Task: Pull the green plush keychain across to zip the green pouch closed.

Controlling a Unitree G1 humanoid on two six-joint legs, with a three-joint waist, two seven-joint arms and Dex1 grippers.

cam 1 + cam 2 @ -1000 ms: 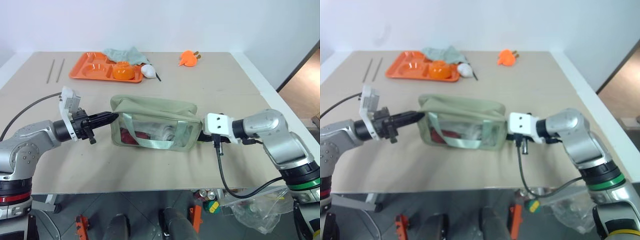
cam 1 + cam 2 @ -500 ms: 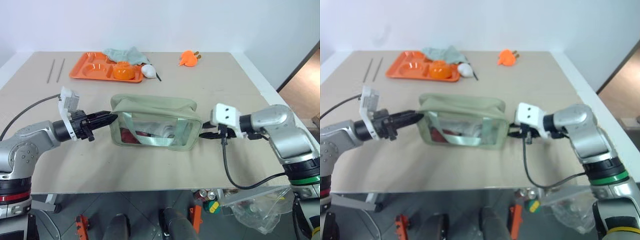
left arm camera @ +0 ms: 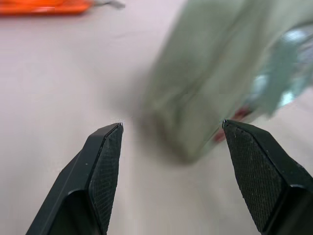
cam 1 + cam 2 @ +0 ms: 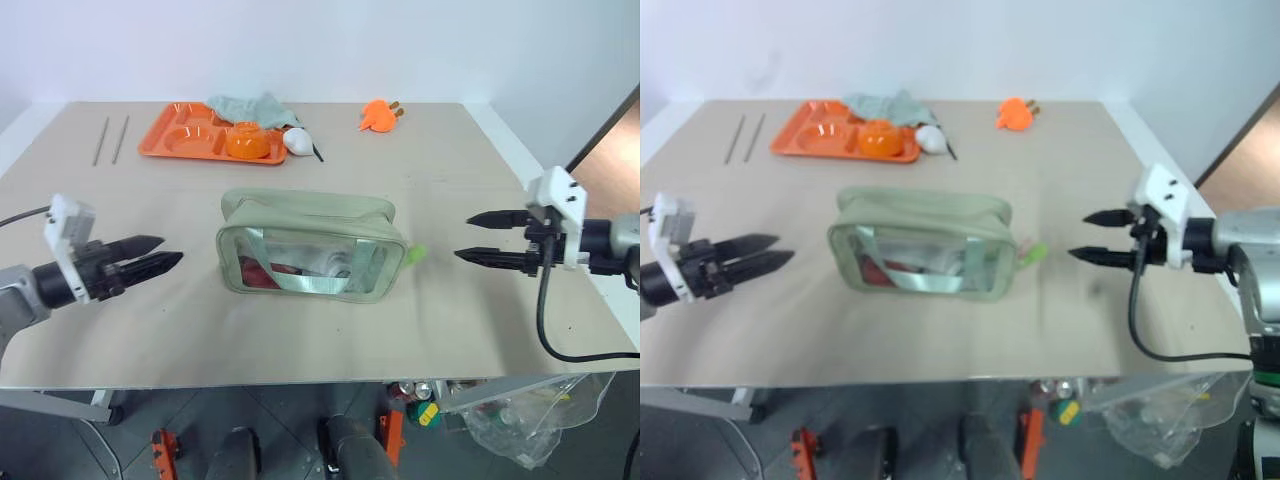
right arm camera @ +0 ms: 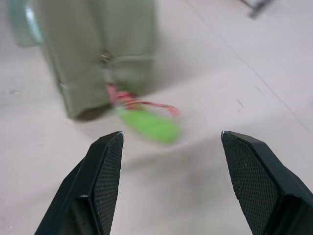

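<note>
No writing or brand can be read on anything. Nearest, the two grippers hang over the table [image 4: 500, 330] with fingers spread and empty: the left gripper [image 4: 150, 255] well left of the green pouch [image 4: 308, 245], the right gripper [image 4: 490, 236] well to its right. The one pouch sits mid-table, and the green plush keychain [image 4: 416, 254] lies at its right end. Farther back stand one orange tray [image 4: 185, 135], a teal cloth [image 4: 250, 107], one orange plush toy [image 4: 378, 116] and two thin sticks [image 4: 112, 139].

A robot test room or lab: a plain beige worktop [image 4: 420, 330] against a bare white wall [image 4: 330, 45], with cans and plastic bags [image 4: 510, 415] on the floor below.
</note>
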